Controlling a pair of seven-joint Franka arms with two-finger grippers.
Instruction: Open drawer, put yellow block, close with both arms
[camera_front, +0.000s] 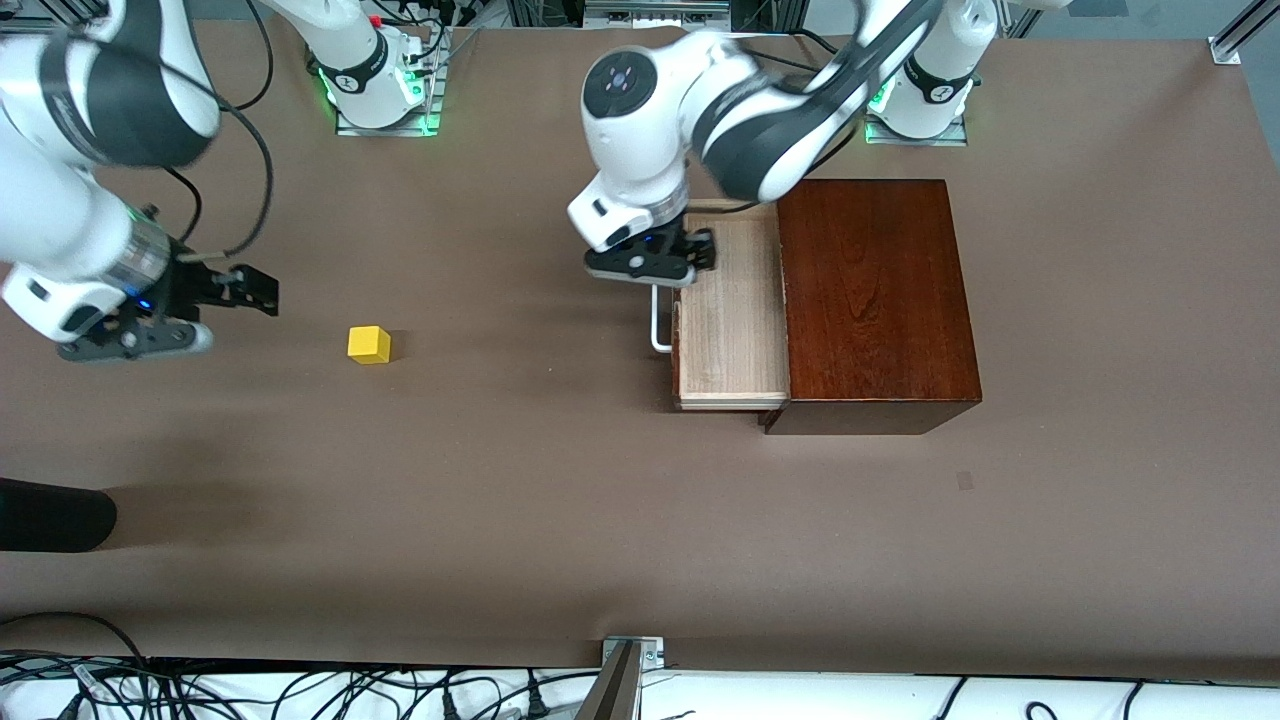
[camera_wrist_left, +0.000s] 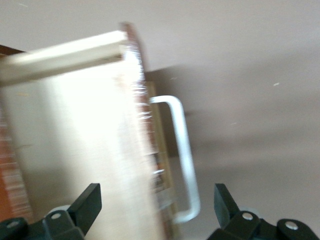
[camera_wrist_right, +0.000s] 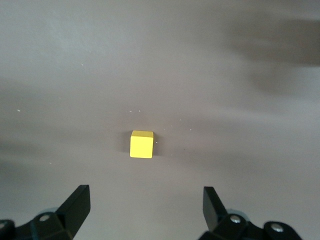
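Observation:
The dark reddish-brown wooden box stands toward the left arm's end of the table. Its drawer is pulled out and its pale inside is empty. The white bar handle is on the drawer's front. My left gripper is open over the drawer's front edge. In the left wrist view my left gripper straddles the drawer front and the handle without gripping. The yellow block lies on the table toward the right arm's end. My right gripper is open and empty beside it. In the right wrist view the block lies ahead of my right gripper.
A dark rounded object pokes in at the table's edge, nearer to the front camera than the right gripper. Cables and a metal bracket run along the table's near edge. The arm bases stand at the back.

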